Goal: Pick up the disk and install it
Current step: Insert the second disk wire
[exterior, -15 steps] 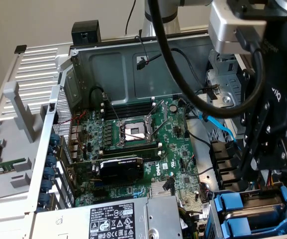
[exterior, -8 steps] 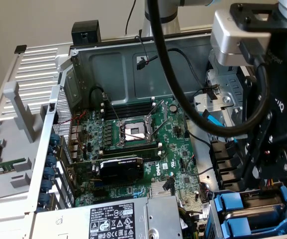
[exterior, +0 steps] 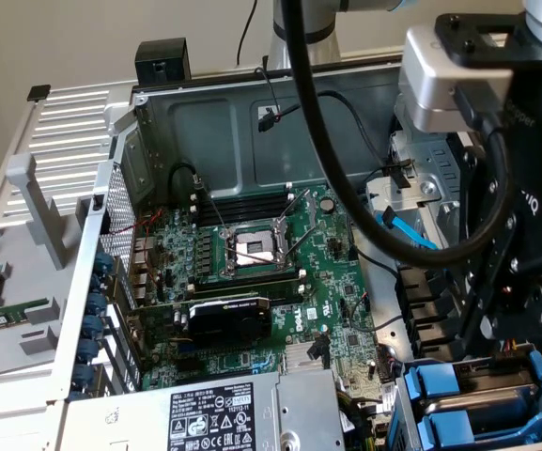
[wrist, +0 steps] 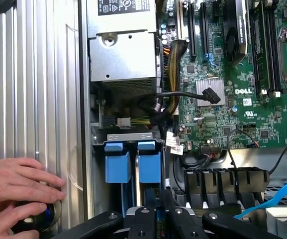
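Blue-framed disk, seated in drive bay

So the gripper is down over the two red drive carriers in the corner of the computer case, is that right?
Not quite: the drive carriers are blue, not red. The wrist view shows the two side by side in the bay, and the exterior view shows the gripper down over them in the corner of the computer case.

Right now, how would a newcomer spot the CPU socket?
Look inside the open computer case, at the green motherboard. The CPU socket sits mid-board, between the memory slots and the black card. Unlike those long dark strips, it is a square silver frame.
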